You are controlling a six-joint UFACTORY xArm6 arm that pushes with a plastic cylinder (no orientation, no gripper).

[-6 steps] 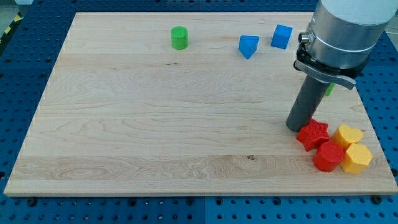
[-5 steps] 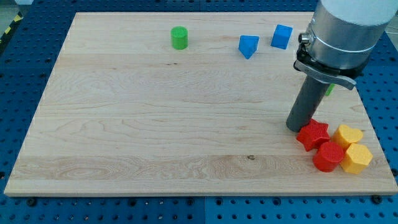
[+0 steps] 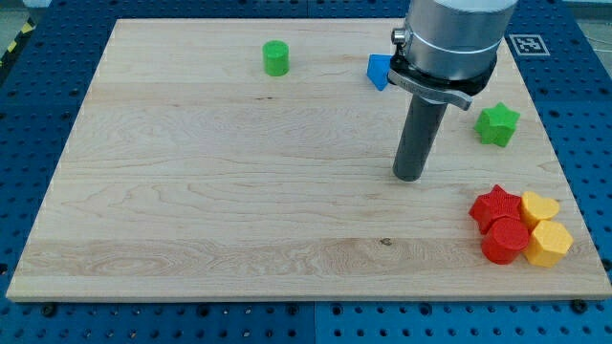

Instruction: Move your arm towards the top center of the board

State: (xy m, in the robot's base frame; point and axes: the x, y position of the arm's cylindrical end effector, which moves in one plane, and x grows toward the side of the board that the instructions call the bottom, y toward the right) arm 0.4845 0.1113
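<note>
pale wooden board [image 3: 239, 172] rests on a blue perforated table [image 3: 38, 86], with my tip [image 3: 409, 178] touching bare wood right of centre, well apart from every block; it is a plain rod with no jaws. green cylinder [image 3: 275, 58] and a blue block [image 3: 378, 71] sit near the view's top, a green star [image 3: 497, 124] at the right, and a red star [image 3: 495, 204], red cylinder [image 3: 504, 241] and two yellow blocks [image 3: 542, 229] cluster at the bottom right.

Robotics lab bench. Evidence: wooden board [image 3: 191, 191] laid on a blue perforated mounting plate [image 3: 38, 115] with a regular hole grid; fiducial marker tag [image 3: 529, 43] at the view's top right; yellow-black hazard tape [image 3: 11, 43] at top left.
</note>
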